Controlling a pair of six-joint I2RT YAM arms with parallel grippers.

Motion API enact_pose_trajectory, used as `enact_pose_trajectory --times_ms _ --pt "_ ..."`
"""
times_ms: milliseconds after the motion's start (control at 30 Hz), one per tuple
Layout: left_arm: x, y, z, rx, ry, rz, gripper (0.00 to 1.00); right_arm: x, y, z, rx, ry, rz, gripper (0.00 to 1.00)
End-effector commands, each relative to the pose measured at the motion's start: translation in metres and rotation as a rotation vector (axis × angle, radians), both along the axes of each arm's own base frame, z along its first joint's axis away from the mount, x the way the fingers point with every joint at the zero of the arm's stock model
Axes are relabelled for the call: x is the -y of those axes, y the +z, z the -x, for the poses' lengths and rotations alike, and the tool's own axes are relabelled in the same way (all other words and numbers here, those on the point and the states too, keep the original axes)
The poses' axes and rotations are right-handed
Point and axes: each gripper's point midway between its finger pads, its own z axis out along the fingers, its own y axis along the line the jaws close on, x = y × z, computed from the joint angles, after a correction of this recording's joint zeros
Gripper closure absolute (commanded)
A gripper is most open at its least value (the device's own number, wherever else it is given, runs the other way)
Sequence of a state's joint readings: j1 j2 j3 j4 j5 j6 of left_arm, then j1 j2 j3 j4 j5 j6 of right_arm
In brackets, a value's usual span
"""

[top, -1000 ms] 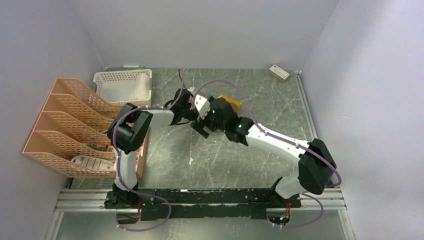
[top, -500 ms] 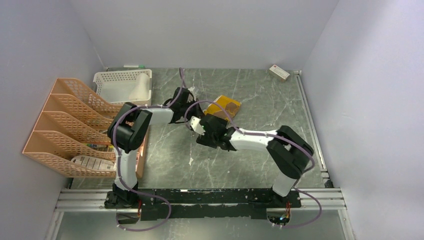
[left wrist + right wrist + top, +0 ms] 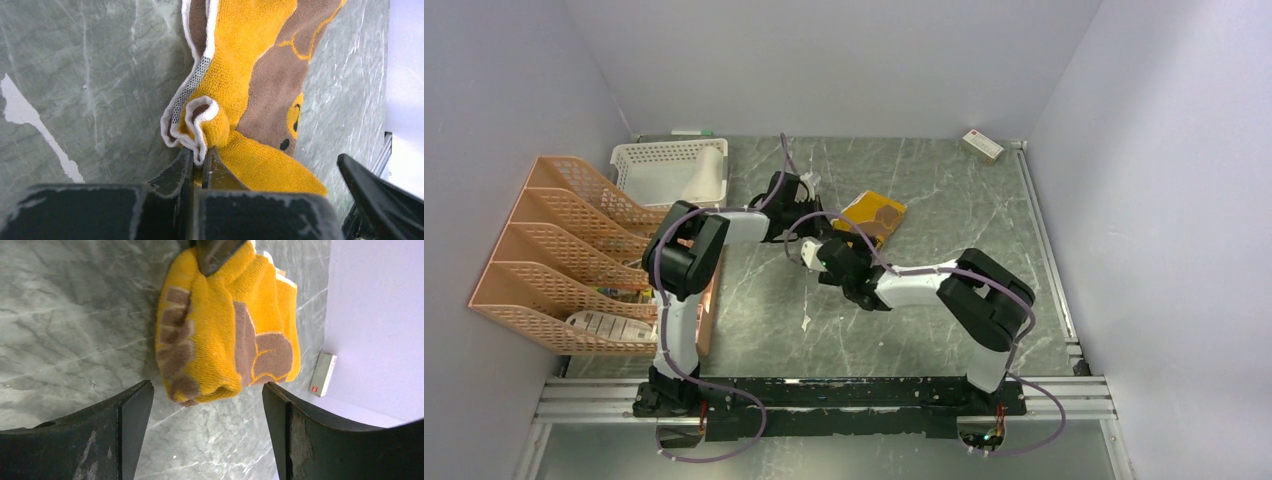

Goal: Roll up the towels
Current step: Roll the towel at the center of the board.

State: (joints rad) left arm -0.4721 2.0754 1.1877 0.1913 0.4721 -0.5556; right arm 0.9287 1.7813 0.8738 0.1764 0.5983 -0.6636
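A mustard-yellow towel (image 3: 872, 216) with brown markings lies folded and bunched on the marble table. My left gripper (image 3: 200, 156) is shut on its white-hemmed corner, at the towel's left end (image 3: 829, 215). My right gripper (image 3: 205, 407) stands open just short of the towel's (image 3: 220, 330) brown-striped end, with nothing between its fingers (image 3: 134, 407); in the top view it sits (image 3: 819, 255) below and left of the towel. An off-white towel roll (image 3: 707, 172) leans inside the white basket (image 3: 649, 160).
A small white-and-red box (image 3: 982, 146) lies by the back wall at the right. Orange file racks (image 3: 554, 250) stand along the left wall, next to the white basket. Purple cables loop over both wrists near the towel.
My right arm has lowered its gripper towards the table, still below and left of the towel, jaws slightly narrower. The left gripper keeps its hold and has shifted slightly back.
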Motion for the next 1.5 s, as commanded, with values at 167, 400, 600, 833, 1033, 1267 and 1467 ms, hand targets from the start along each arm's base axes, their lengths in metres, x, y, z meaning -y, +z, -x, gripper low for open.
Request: enact_pose_trajectory --times_ms 167,400,600,833,1033,1267,1467 --pt "0.000 -0.019 0.009 -0.066 -0.060 -0.034 0.92 -0.009 -0.019 -0.003 0.018 0.037 0.078 0.20" --pt "-0.003 -0.017 0.012 -0.080 -0.086 -0.018 0.91 -0.001 -0.035 -0.014 -0.002 -0.014 0.088 0.31" --pt "-0.010 -0.012 0.009 -0.085 -0.094 -0.005 0.91 0.008 -0.053 -0.022 -0.100 -0.081 0.043 0.91" --pt "-0.026 0.000 0.002 -0.070 -0.061 0.009 0.75 0.004 -0.047 -0.015 -0.278 -0.104 -0.307 1.00" --pt "-0.057 0.062 -0.009 0.068 0.063 0.053 0.31 -0.032 -0.028 0.018 -0.571 0.027 -0.529 1.00" --pt "-0.077 0.097 0.020 0.138 0.118 0.051 0.29 -0.061 -0.010 0.050 -0.847 0.043 -0.821 1.00" --pt "-0.092 0.094 0.063 0.128 0.148 0.066 0.29 -0.064 0.020 0.063 -1.023 -0.030 -1.205 1.00"
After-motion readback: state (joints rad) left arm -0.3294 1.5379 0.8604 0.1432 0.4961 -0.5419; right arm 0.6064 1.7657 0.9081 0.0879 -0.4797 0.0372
